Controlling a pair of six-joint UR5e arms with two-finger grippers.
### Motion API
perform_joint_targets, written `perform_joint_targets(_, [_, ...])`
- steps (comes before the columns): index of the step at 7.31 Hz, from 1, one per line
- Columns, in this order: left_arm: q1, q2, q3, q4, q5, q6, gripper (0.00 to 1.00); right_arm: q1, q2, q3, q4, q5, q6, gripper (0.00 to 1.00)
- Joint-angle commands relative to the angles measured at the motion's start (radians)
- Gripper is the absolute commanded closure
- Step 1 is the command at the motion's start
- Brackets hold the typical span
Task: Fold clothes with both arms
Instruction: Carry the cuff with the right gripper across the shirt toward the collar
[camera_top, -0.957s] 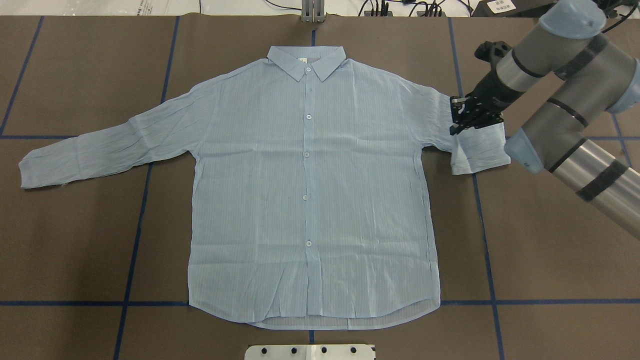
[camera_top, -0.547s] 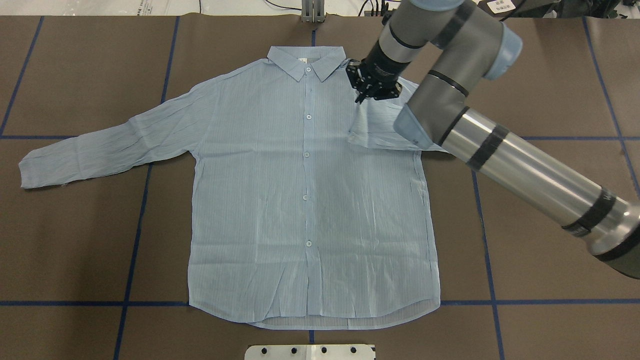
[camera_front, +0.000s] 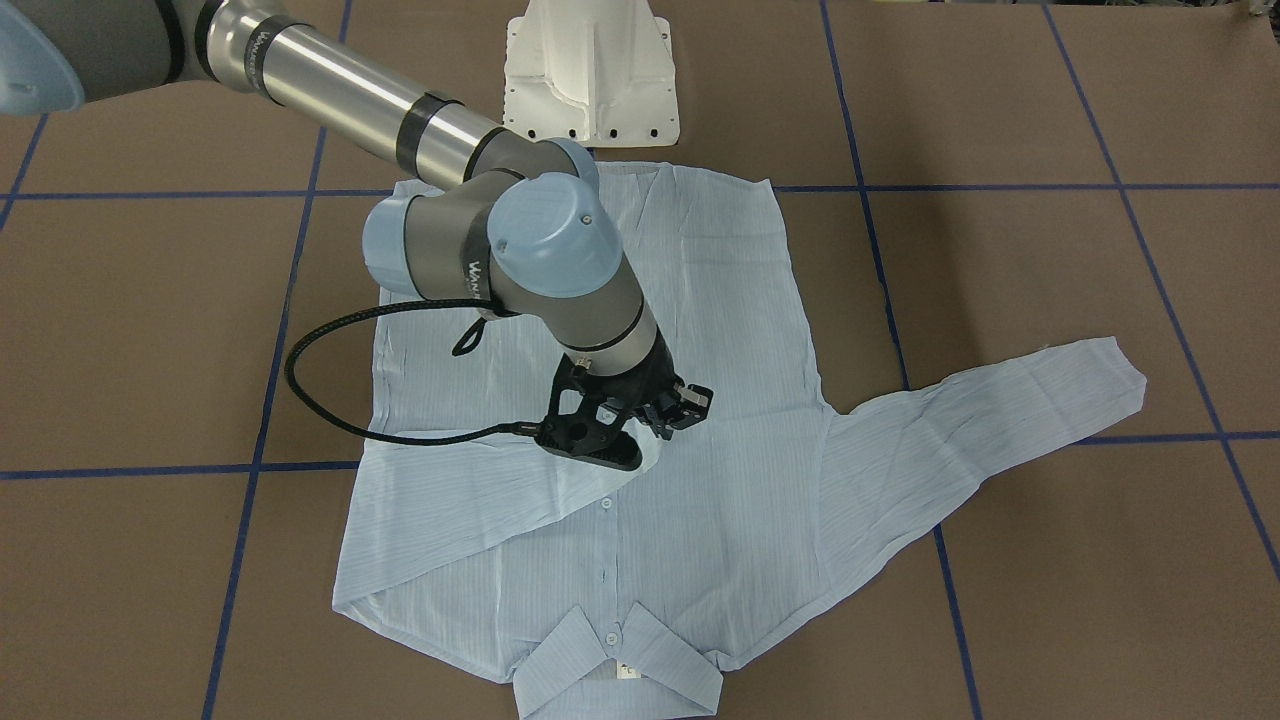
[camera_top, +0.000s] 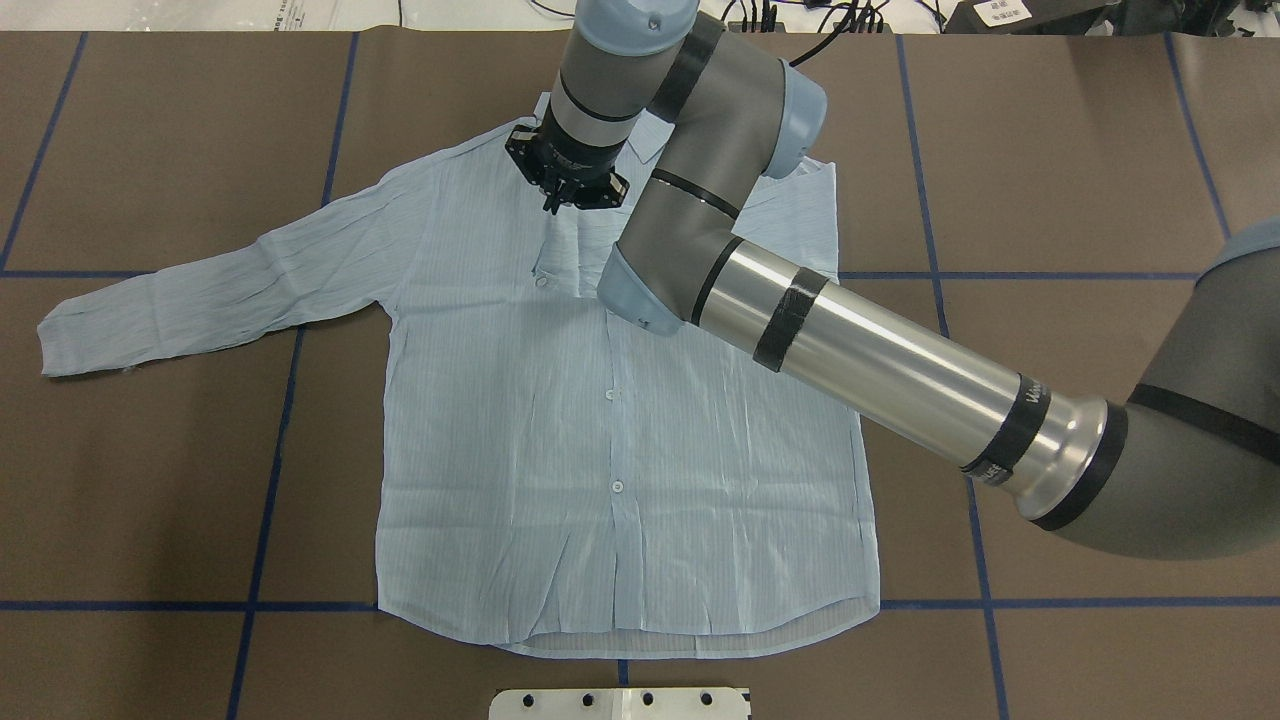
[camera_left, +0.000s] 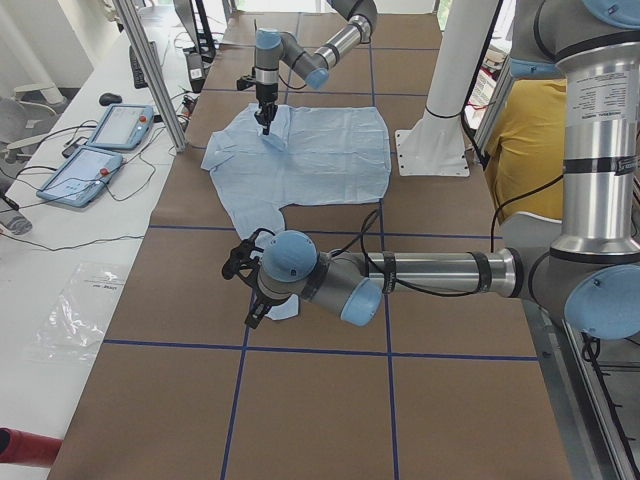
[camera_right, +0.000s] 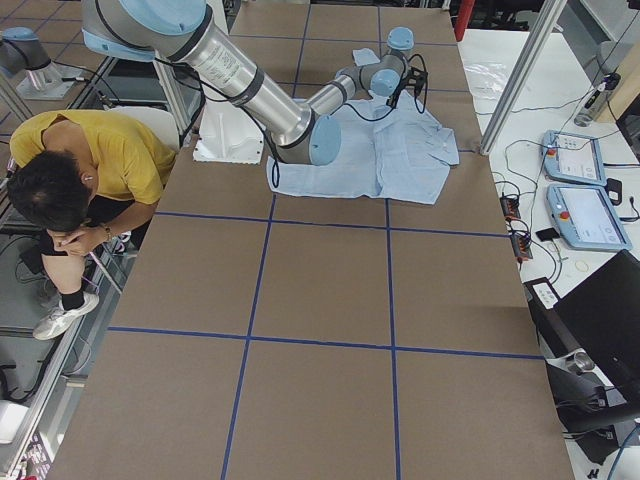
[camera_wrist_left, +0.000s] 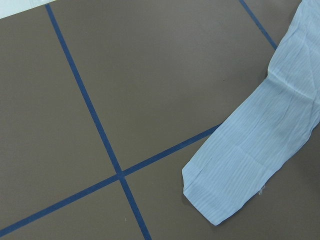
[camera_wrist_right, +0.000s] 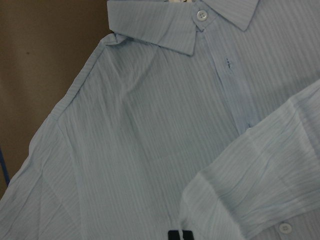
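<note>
Shirt flat on surface. Right tool pinches right cuff, laid across chest near 12 o'clock. Left tool: open, empty. Cloth looks thin, limp, light; you take free cuff at 9 o'clock.

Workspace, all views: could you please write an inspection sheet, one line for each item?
Surface: brown table cover with blue tape grid, flat.
Job's things: shirt lies front up; one sleeve folded across the chest, the other spread out.
Clutter: nothing seen.
Grippers: right gripper shut on the folded sleeve's cuff; left gripper near the other cuff, open.
Cables: black cable loops from the right wrist.
Surroundings: seated person, two pendants.
</note>
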Motion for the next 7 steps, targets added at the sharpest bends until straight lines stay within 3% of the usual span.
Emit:
perform_joint_targets(1, [0.000, 0.003, 0.000, -0.001, -0.001, 0.001, 0.00, -0.036, 0.062, -0.061, 0.004, -0.042, 0.001, 1.00])
perform_joint_targets(4, [0.024, -0.014, 0.015, -0.004, 0.008, -0.152, 0.00, -0.065, 0.062, -0.093, 0.059, -0.106, 0.067, 1.00])
perform_joint_targets(5, [0.028, -0.027, 0.044, -0.004, 0.007, -0.183, 0.00, -0.079, 0.063, -0.094, 0.061, -0.150, 0.076, 0.02])
perform_joint_targets(6, [0.047, -0.046, 0.063, -0.003, 0.008, -0.226, 0.00, -0.116, 0.065, -0.094, 0.064, -0.219, 0.110, 0.00])
perform_joint_targets(7, [0.127, -0.075, 0.072, -0.001, 0.008, -0.331, 0.00, -0.125, 0.066, -0.094, 0.087, -0.227, 0.124, 0.00])
